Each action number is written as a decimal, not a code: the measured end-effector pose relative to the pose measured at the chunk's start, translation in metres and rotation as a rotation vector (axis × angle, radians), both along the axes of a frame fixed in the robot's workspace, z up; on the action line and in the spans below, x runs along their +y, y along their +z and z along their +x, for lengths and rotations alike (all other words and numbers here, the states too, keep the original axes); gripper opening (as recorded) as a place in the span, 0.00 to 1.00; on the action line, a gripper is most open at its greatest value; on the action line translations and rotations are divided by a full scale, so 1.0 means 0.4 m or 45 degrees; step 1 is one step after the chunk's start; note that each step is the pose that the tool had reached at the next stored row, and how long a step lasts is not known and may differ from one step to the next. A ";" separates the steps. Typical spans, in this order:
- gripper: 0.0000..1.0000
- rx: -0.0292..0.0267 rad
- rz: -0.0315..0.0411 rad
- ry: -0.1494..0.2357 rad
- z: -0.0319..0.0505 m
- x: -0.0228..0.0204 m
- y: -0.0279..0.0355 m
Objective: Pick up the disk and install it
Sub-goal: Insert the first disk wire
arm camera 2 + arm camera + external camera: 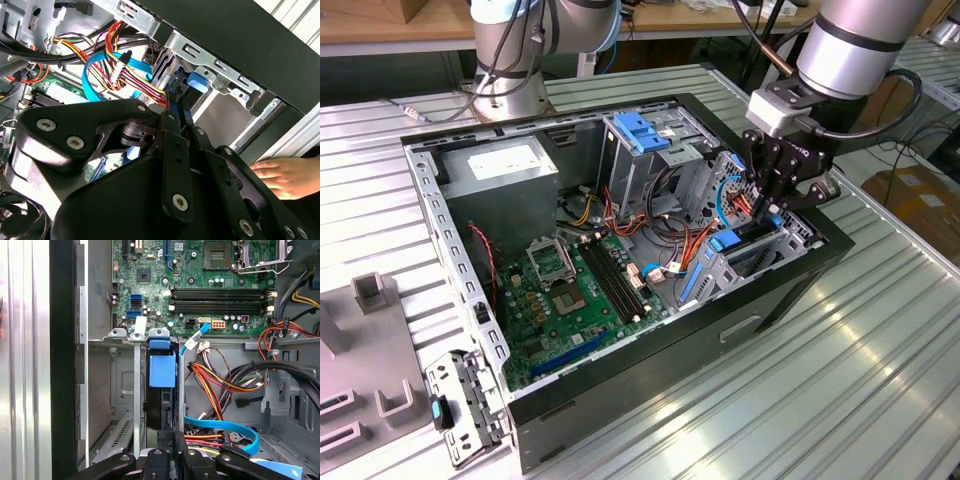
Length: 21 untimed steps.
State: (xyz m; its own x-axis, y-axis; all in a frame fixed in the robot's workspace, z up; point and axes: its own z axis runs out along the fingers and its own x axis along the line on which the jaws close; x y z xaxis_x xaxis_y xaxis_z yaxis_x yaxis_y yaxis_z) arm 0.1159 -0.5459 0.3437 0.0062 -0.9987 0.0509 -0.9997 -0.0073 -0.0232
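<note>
Gripper [772,205] down in computer case [620,375] drive slot. Disk [162,371] stands on edge just ahead of jaws, long side pointing away. Jaws pressed together.

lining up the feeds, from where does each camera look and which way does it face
Exterior view: off the arm, above, looking down into the open computer case; arm and claw at its right end.
First wrist view: on the arm, facing along the claw at the blue disk standing in its bay, motherboard beyond.
Second wrist view: behind the claw linkage; a person's hand beyond the case.
Shared: claw, coloured wire bundle.
</note>
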 end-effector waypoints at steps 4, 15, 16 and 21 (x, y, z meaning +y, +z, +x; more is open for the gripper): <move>0.16 0.0001 -0.0003 -0.001 0.000 -0.001 -0.008; 0.24 -0.0036 -0.0014 0.000 0.000 -0.001 0.020; 0.22 -0.0036 -0.0016 0.000 0.000 -0.001 0.020; 0.11 -0.0037 -0.0015 0.000 0.000 -0.001 0.020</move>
